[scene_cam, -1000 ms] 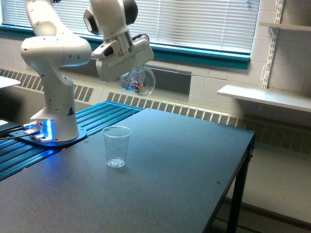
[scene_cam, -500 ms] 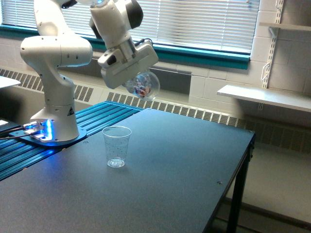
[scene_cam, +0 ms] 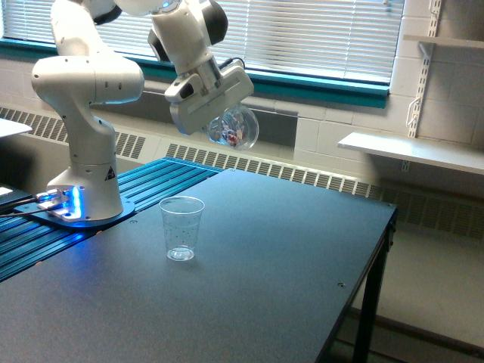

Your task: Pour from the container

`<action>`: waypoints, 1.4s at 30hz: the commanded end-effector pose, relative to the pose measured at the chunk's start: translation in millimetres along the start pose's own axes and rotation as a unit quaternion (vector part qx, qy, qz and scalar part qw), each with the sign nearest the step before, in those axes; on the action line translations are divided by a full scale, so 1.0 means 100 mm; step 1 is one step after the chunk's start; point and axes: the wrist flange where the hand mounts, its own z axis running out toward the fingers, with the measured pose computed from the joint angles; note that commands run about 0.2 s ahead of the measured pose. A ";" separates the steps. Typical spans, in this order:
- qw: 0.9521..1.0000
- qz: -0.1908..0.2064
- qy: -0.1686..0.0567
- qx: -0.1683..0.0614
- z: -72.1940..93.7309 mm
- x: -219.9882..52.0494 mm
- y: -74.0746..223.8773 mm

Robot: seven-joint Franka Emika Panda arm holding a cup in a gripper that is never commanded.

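Note:
The container (scene_cam: 234, 128) is a clear rounded bowl with small coloured bits inside. It hangs in the air, tilted, high above the table. My gripper (scene_cam: 224, 115) is shut on it, the white hand slanting down from the upper left. A small clear tapered cup (scene_cam: 181, 228) stands upright on the dark table, below the container and towards the exterior view's left, well apart from it.
The dark table (scene_cam: 249, 287) has its edge towards the exterior view's right. The arm's white base (scene_cam: 85, 189) stands on a blue ribbed plate at the exterior view's left. A window with blinds, a wall heater and a white shelf (scene_cam: 408, 150) lie behind.
My gripper has carried the container towards the exterior view's right, away from the spot above the cup. The cup has not moved.

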 end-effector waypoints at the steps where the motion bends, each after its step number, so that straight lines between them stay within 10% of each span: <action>1: 0.999 0.035 0.010 -0.001 -0.10 0.21 0.14; 27: 0.994 0.045 -0.021 -0.096 0.01 0.74 0.60; 42: 0.983 0.079 -0.031 -0.163 -0.19 1.05 1.02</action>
